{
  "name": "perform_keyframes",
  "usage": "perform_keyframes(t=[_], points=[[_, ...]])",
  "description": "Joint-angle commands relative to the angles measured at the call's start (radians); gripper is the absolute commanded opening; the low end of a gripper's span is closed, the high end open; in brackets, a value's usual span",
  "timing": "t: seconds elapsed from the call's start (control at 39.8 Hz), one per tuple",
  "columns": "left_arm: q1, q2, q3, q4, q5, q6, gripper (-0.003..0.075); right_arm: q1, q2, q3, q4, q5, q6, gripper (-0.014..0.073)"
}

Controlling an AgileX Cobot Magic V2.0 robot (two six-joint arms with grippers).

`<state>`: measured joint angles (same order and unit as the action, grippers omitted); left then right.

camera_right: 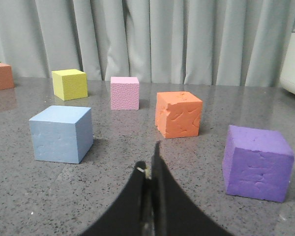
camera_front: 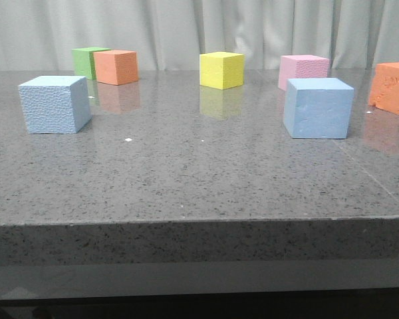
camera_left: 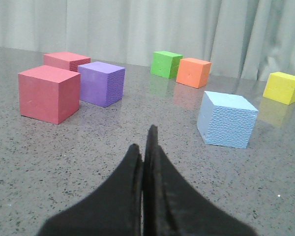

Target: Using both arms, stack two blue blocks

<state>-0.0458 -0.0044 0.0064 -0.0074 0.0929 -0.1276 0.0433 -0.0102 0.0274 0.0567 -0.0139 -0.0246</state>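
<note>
Two pale blue blocks rest apart on the grey stone table. One blue block (camera_front: 55, 104) is at the left; it also shows in the left wrist view (camera_left: 227, 120). The other blue block (camera_front: 318, 107) is at the right; it also shows in the right wrist view (camera_right: 62, 133). My left gripper (camera_left: 143, 142) is shut and empty, low over the table, short of the left block. My right gripper (camera_right: 150, 160) is shut and empty, short of the right block. Neither gripper shows in the front view.
At the back stand a green cube (camera_front: 88, 61), an orange cube (camera_front: 116, 67), a yellow cube (camera_front: 221, 70), a pink cube (camera_front: 303, 70) and a dented orange cube (camera_front: 394, 87). Red cubes (camera_left: 48, 93) and a purple cube (camera_left: 102, 82) sit far left; another purple cube (camera_right: 257, 162) far right.
</note>
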Motion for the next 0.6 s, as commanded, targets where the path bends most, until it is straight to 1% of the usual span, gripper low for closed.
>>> perform_keyframes(t=[0.0,0.43,0.45,0.53,0.58], points=[[-0.006,-0.018,0.000,-0.007,-0.080,-0.004,-0.0020,0.000,-0.018,-0.006,0.001,-0.090,-0.006,-0.0068],[-0.006,-0.018,0.000,-0.007,-0.080,-0.004,-0.0020,0.000,-0.018,-0.006,0.001,-0.090,-0.006,-0.0068],[-0.006,-0.018,0.000,-0.002,-0.080,-0.001,-0.0020,0.000,-0.018,-0.006,0.001,-0.090,-0.006,-0.0068],[-0.006,-0.018,0.000,0.082,-0.063,0.016,-0.0020,0.000,-0.018,-0.006,0.001,-0.090,-0.006,-0.0068],[-0.006,-0.018,0.000,0.089,-0.058,0.016,-0.0020,0.000,-0.018,-0.006,0.001,-0.090,-0.006,-0.0068]])
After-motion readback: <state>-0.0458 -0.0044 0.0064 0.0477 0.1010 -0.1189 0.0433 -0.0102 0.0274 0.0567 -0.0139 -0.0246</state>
